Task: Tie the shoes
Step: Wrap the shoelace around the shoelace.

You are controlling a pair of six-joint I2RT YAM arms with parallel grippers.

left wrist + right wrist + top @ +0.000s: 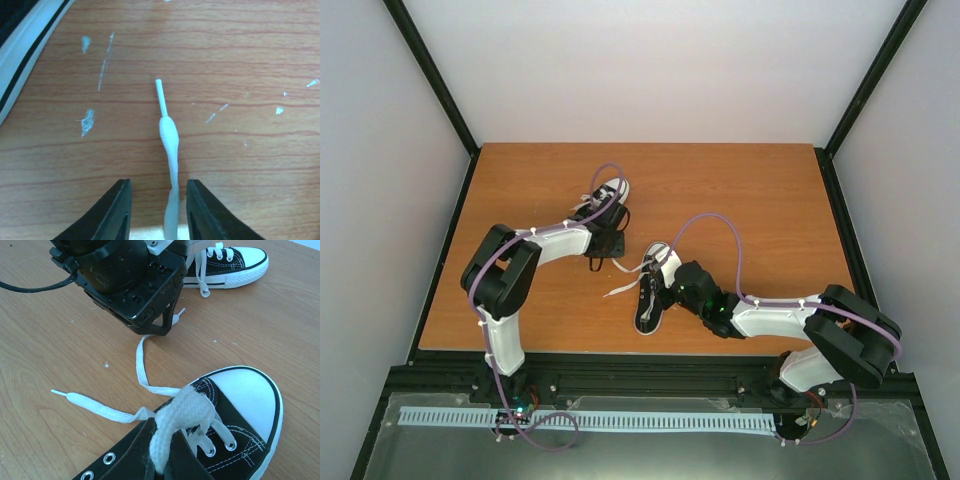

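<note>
Left of the near shoe (650, 305) on the wood-grain bench (750, 200), a flat woven lace end (169, 135) is straddled by the left gripper (157, 184), jaws apart. The shoe's black canvas length is pointed, white rubber toe first, toward the bench's far edge. Its bunched lace (172, 425) is apparently clamped by the closed right gripper (658, 288).

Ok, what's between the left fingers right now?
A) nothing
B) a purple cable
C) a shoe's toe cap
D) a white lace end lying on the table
D: the left wrist view shows the white lace end lying on the table between the left fingers, one on each side.
</note>
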